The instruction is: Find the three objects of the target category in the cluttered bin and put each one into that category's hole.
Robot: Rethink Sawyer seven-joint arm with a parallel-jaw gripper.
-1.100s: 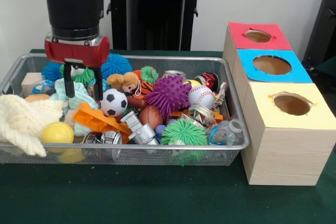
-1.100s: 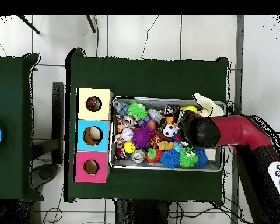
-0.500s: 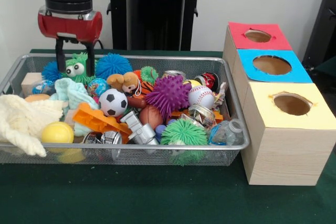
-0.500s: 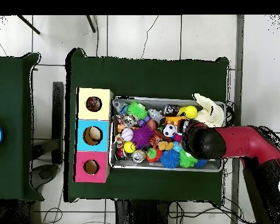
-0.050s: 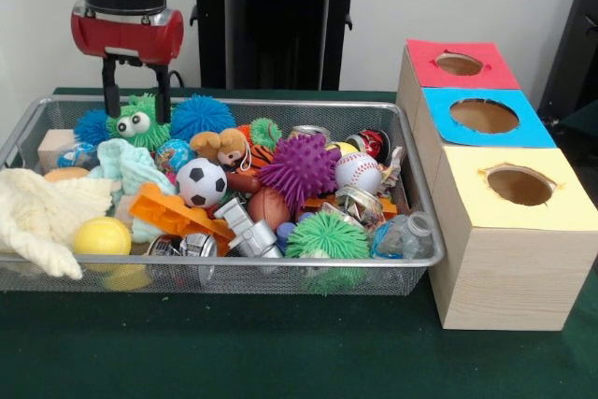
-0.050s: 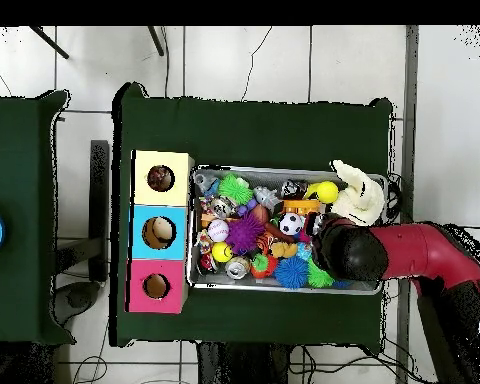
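I see a silver mesh bin (image 5: 411, 175) on green cloth (image 5: 280, 352), and a wooden box (image 5: 505, 277) topped red, blue and yellow. Inside: a purple spiky ball (image 5: 299, 167), black-and-white soccer ball (image 5: 203, 182), red-stitched white baseball (image 5: 358, 172), green googly-eyed toy (image 5: 138, 121).

I see even, bright indoor light; soft shadows sit under the bin (image 5: 411, 184) and boxes (image 5: 505, 268); the front view looks slightly soft.

Toy-filled bin (image 5: 411, 189) sits on table (image 5: 280, 352), just beside three-holed box (image 5: 505, 268).
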